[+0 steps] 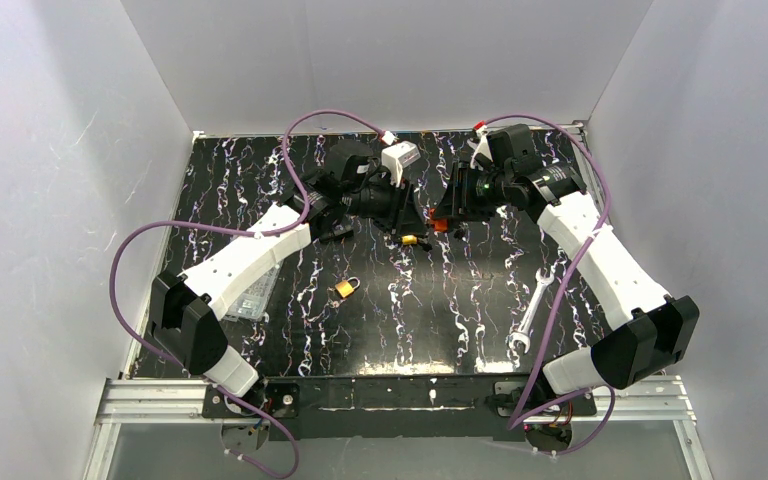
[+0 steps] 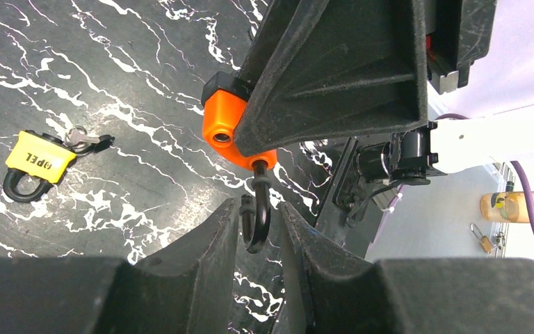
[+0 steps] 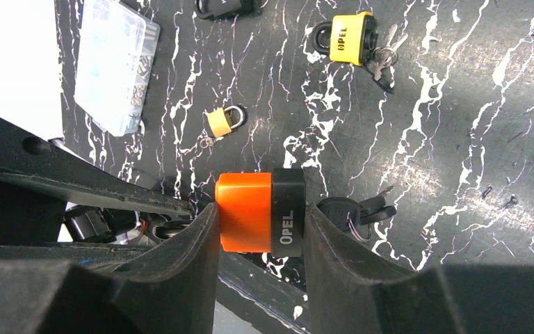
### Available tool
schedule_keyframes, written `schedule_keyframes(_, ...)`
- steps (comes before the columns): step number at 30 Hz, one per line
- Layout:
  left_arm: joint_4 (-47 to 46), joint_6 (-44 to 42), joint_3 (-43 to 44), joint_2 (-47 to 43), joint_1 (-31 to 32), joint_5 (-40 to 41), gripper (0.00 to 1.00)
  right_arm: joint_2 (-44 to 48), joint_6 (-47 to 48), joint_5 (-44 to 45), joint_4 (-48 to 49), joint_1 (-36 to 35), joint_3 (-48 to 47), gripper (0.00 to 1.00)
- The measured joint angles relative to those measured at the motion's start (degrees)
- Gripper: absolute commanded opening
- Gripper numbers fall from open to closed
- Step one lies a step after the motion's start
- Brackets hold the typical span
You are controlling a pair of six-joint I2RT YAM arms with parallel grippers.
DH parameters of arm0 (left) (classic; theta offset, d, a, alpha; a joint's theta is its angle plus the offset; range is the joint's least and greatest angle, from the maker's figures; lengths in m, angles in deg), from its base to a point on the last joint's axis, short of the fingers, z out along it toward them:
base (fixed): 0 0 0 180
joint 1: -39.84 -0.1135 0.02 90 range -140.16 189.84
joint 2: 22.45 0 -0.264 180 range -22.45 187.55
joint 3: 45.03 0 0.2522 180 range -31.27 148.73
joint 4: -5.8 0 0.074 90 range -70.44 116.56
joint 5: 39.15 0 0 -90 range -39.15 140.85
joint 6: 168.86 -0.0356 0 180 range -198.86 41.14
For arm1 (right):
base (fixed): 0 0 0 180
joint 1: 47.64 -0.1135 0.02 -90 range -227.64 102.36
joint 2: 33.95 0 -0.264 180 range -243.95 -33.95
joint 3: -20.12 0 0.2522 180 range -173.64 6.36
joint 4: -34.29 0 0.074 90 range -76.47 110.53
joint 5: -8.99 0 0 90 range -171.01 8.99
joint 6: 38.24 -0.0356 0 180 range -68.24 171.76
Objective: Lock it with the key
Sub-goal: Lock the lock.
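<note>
**Legible lettering, all views.**

(a) On the orange padlock (image 3: 245,212) we read the brand "OPEL" in white capitals. It is printed on the black band of the body and is turned on its side in the right wrist view.

(b) On the yellow padlock (image 3: 351,38) we read the same brand, "OPEL", in black capitals on the yellow face. It is also turned on its side in the right wrist view. In the left wrist view we find it again, upside down and slanted.

(c) In the top external view both padlocks are too small for us to read any lettering.
</note>
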Motion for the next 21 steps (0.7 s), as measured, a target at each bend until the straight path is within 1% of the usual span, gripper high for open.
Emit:
schedule_keyframes(14, 1.05, -0.02, -0.15, 0.00, 0.07, 0.59, 0.21, 0.00, -0.13, 0.61, 0.00, 0.00, 0.00, 0.01)
schedule_keyframes(18, 1.07, 0.00, -0.17, 0.11, 0.11, 0.68, 0.15, 0.00, -0.13, 0.70, 0.02, 0.00, 0.00, 0.01)
schedule_keyframes(21, 0.98, 0.00, -0.17, 0.15, 0.35, 0.74, 0.09, 0.00, -0.11, 0.92, 0.00, 0.00, 0.00, 0.01)
